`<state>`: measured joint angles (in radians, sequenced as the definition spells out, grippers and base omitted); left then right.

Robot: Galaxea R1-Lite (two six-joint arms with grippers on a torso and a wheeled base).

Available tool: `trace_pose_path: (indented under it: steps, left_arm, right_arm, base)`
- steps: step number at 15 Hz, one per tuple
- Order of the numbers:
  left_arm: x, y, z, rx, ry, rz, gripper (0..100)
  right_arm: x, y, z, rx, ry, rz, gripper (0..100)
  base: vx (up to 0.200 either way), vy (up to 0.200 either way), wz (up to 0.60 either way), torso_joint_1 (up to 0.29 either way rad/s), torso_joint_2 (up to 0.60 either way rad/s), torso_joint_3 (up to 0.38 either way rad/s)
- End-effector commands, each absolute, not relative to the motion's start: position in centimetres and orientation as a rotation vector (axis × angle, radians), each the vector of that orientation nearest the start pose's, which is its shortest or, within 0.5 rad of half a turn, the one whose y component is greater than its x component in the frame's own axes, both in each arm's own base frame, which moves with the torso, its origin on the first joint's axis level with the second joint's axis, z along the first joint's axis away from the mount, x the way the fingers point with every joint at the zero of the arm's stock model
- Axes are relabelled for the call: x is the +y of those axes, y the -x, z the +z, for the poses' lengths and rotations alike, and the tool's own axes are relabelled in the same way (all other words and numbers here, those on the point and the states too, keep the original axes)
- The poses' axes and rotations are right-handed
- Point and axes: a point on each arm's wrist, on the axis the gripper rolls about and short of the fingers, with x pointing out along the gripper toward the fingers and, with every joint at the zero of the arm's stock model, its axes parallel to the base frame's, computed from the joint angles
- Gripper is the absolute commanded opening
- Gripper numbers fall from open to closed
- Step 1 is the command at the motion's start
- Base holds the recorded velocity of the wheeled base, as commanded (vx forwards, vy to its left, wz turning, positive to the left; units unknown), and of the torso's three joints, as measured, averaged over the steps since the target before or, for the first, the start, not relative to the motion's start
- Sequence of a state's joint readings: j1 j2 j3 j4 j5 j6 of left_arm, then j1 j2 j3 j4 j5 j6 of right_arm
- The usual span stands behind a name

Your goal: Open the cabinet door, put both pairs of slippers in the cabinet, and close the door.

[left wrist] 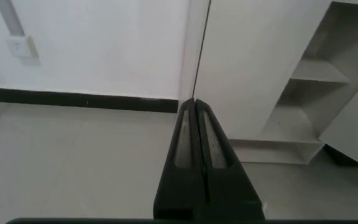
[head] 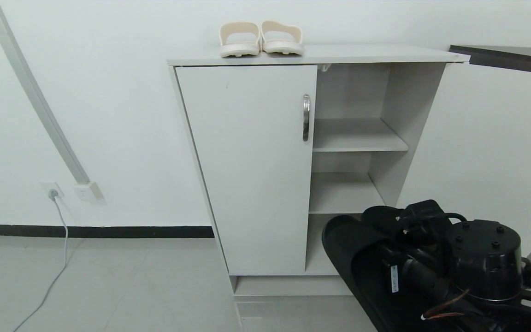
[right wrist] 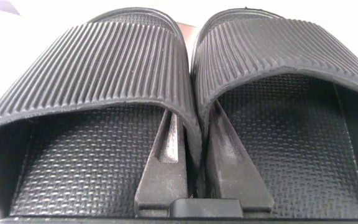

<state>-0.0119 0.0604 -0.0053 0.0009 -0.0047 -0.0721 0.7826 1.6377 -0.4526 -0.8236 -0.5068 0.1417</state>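
Left claw [left wrist: 195, 107] pinched closed, right claw [right wrist: 194, 134] clamped on inner edges of black slippers [right wrist: 104, 68]

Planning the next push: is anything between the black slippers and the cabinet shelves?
Nothing visible. The right door is swung open, and the black slippers in the right claw face the open shelves; the shut left door covers the other half.

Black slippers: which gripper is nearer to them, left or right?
Right. The right gripper is shut on the black slippers; the left gripper hangs shut and empty above the floor, apart from them.
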Motion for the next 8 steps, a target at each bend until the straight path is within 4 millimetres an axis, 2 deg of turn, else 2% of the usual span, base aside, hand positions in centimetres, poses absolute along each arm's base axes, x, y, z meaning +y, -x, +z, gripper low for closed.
trace_pose_path:
  steps: [1,2,6,8]
  left_arm:
    - [0.03,2.29,7.62,-0.005,0.038,0.015,0]
    - [0.14,2.28,7.61,-0.003,0.040,0.063,0]
    - [0.11,2.27,7.63,-0.004,0.089,0.049,0]
    - [0.11,2.27,7.64,-0.006,0.100,0.049,0]
  right_arm:
    - [16.90,-18.45,12.94,0.310,0.077,0.254,0]
    - [16.97,-18.45,12.95,0.306,0.076,0.258,0]
    - [17.14,-18.58,12.83,0.307,0.069,0.255,0]
    - [17.80,-19.38,12.78,0.287,0.025,0.217,0]
  base:
    - [0.000,0.000,0.00,0.000,0.00,0.000]
    - [0.000,0.000,0.00,0.000,0.00,0.000]
    - [0.000,0.000,0.00,0.000,0.00,0.000]
    - [0.000,0.000,0.00,0.000,0.00,0.000]
